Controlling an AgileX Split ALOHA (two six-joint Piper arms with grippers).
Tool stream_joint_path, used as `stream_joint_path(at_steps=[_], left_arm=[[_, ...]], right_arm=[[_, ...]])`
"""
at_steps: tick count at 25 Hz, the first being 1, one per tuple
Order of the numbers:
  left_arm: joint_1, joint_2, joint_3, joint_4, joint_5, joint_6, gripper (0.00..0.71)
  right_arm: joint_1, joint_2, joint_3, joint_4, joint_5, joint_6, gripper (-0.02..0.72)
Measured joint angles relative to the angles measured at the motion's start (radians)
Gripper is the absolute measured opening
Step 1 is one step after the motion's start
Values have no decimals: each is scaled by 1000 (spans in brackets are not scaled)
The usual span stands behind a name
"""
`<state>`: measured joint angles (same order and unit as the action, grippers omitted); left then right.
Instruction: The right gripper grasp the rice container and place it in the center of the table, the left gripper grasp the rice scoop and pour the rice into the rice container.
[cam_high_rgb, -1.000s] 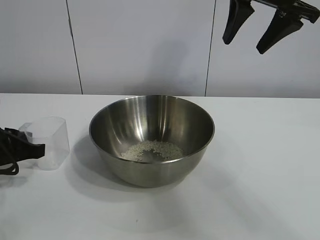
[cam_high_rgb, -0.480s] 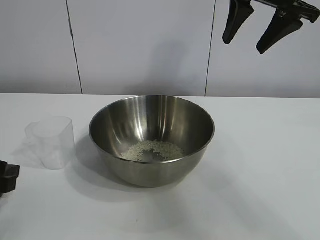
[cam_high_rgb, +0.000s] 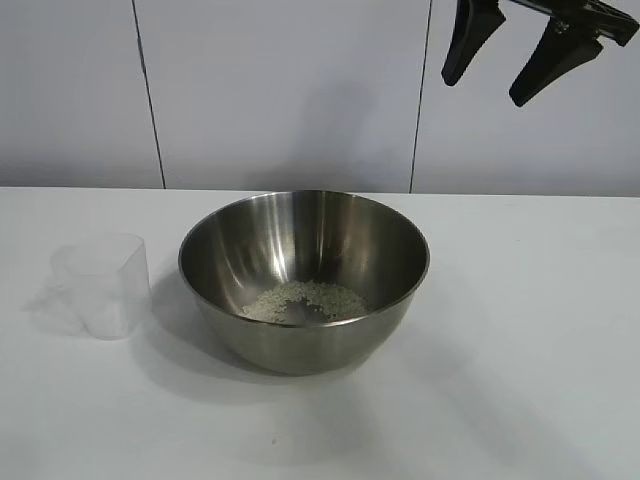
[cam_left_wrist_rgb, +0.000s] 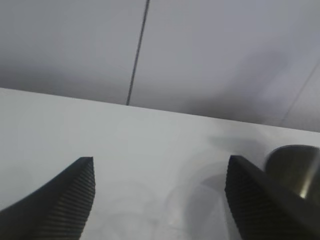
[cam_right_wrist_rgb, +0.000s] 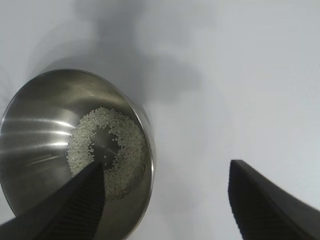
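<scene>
- Bowl (cam_high_rgb: 304, 280) sits mid-table (cam_high_rgb: 520, 330), rice (cam_high_rgb: 305, 300) spread thin across its bottom.
- Scoop (cam_high_rgb: 100, 284) stands upright just left of it, looking empty, nothing gripping it.
- Left gripper (cam_left_wrist_rgb: 160, 197): fingers apart, empty.
- Right gripper (cam_high_rgb: 510, 55) hangs high at far right, fingers apart.
- Pour looks done; next, just park the arms.

The rice container (cam_high_rgb: 304, 280) sits mid-table (cam_high_rgb: 520, 380) with the rice (cam_high_rgb: 305, 299) inside (at its bottom); the rice scoop (cam_high_rgb: 101, 284) stands upright just left of it.
</scene>
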<state>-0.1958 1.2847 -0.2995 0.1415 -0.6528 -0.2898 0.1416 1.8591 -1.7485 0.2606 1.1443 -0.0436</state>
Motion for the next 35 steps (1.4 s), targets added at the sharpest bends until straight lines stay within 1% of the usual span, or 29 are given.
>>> stream_joint_path(at_steps=[2,3,5,6,7,8,10,11,13,14,17,19,20,23,26,28,32,35], left_arm=[[-14,-40,-138,132,293,-120,531],[-31,-47,-214,194,412,-190,531],[-89,-42,-355,279,667,-285,531],[-119,-33,-431,300,774,-311,531],[-156,-18,-497,305,853,-326,531],[-192,5,-576,300,941,-331,531],[-245,67,-735,246,1093,-309,531],[-263,109,-797,202,1166,-279,531],[-272,195,-928,47,1274,-167,531],[-272,242,-982,-32,1306,-89,531],[-254,371,-1100,-336,1400,139,531],[-231,436,-1156,-482,1474,248,531],[-221,464,-1184,-532,1505,281,531],[-197,511,-1251,-574,1578,308,531],[-193,518,-1298,-573,1623,307,531],[-193,517,-1323,-573,1637,300,531],[-193,517,-1331,-573,1648,299,531],[-193,517,-1331,-573,1648,297,531]], right_arm=[[0,0,0,0,0,-1,484],[0,0,0,0,0,-1,484],[0,0,0,0,0,-2,484],[0,0,0,0,0,-2,484],[0,0,0,0,0,-2,484],[0,0,0,0,0,-2,484],[0,0,0,0,0,-2,484],[0,0,0,0,1,-2,484],[0,0,0,1,6,-2,484],[0,0,0,1,8,-2,484],[0,0,0,1,9,-2,484],[0,0,0,1,9,-2,484],[0,0,0,1,9,-2,484],[0,0,0,1,9,-2,484],[0,0,0,1,9,-2,484],[0,0,0,1,9,-2,484],[0,0,0,2,7,-2,484],[0,0,0,2,-20,-2,484]])
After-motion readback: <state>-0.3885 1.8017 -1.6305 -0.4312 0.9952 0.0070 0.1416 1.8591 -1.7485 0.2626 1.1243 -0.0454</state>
